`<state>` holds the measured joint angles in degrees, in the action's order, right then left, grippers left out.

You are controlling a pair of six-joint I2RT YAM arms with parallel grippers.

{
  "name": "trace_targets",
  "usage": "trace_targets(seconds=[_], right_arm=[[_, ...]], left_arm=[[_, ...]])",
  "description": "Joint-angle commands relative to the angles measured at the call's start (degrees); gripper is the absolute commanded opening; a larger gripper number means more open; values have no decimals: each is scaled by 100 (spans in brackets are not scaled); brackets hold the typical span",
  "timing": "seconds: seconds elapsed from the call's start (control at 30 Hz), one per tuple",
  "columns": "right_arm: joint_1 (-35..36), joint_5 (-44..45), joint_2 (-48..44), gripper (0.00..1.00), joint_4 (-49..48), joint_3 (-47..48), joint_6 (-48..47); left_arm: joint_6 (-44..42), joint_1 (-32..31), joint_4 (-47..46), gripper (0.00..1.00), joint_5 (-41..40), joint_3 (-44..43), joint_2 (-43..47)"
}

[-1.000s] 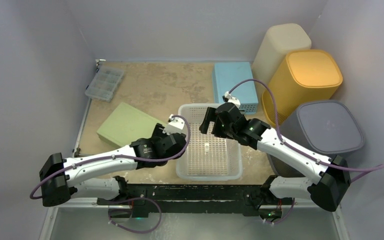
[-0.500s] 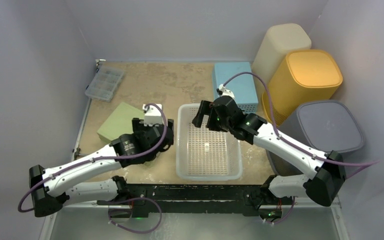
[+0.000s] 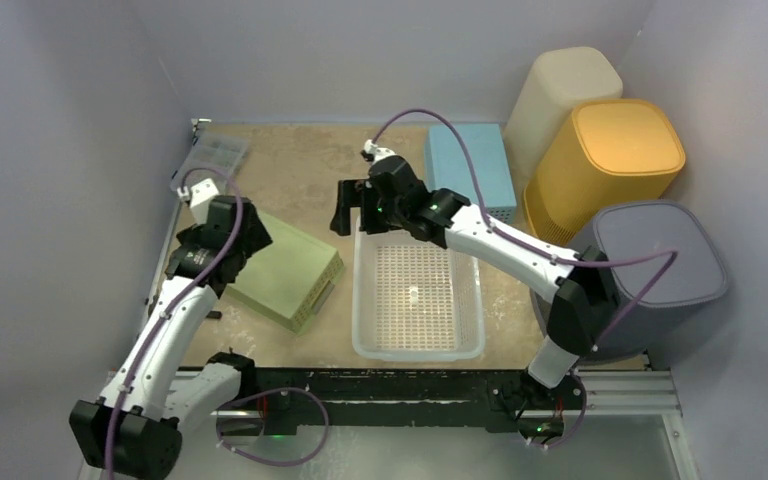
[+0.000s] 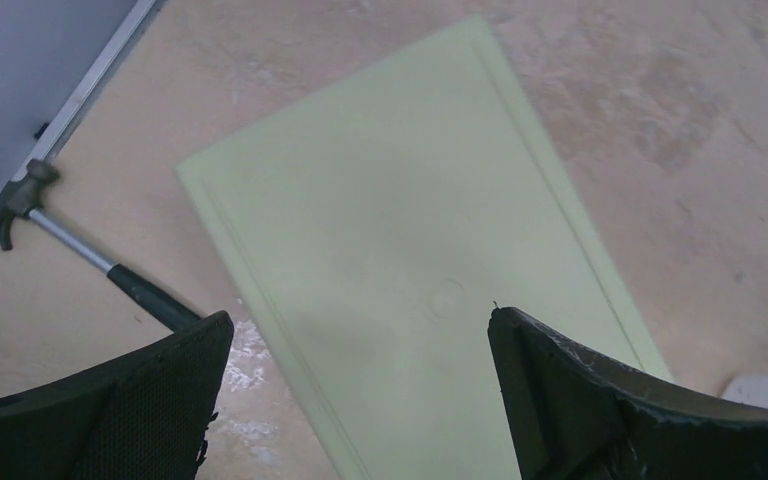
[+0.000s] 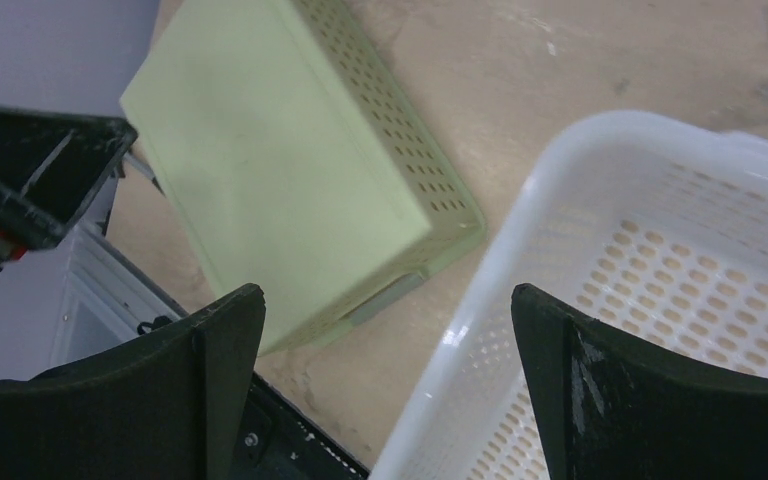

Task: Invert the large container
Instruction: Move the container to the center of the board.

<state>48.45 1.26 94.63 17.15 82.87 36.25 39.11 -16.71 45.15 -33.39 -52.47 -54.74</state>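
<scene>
The white perforated basket (image 3: pixel 361 300) sits upright and open-topped on the desk (image 3: pixel 300 160), in the lower middle of the top view just above the arm bases. A small pale object (image 3: pixel 413 293) lies on the basket's slotted floor, too small to identify. Neither arm touches the basket.

The right gripper (image 3: pixel 352 212) is above the basket's upper-left corner in the top view. Its fingers are spread wide with nothing between them. In the right wrist view, the same gripper (image 5: pixel 385 400) looks down on the basket's curved rim (image 5: pixel 505 260) at the right of the frame. The bare desk shows between the two dark fingers (image 5: pixel 210 370).

The left gripper (image 3: pixel 248 232) is at the left of the top view, over a pale green container (image 3: pixel 282 268). That container lies base-up just left of the basket, with a row of holes showing along its side. The left gripper (image 4: pixel 360 400) also has its fingers spread and empty, above the container's flat green underside (image 4: pixel 400 250). A hammer (image 4: pixel 150 295) lies on the desk beside the container, at the left edge of the left wrist view.

Towards the top of the top view, a light blue perforated container (image 3: pixel 470 165) rests on the desk, and a clear compartment box (image 3: pixel 215 155) sits at upper left. A cream bin (image 3: pixel 560 95), a yellow bin (image 3: pixel 615 150) and a grey bin (image 3: pixel 655 255) stand along the right side.
</scene>
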Motion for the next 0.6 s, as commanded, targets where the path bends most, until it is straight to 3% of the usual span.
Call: trace_targets(seconds=[0.0, 0.13, 0.3, 0.57], right_arm=[[379, -269, 587, 95, 209, 1027, -563], [610, -283, 1356, 95, 480, 1860, -815], [723, -192, 2365, 95, 1038, 2965, -1074], [719, 180, 3446, 97, 1570, 3853, -1370]], left_arm=[[-320, 1391, -202, 98, 1401, 282, 0], [-94, 1842, -85, 99, 1412, 367, -216], [352, 1866, -104, 97, 1442, 595, -519], [948, 1865, -735, 94, 2020, 1339, -395]])
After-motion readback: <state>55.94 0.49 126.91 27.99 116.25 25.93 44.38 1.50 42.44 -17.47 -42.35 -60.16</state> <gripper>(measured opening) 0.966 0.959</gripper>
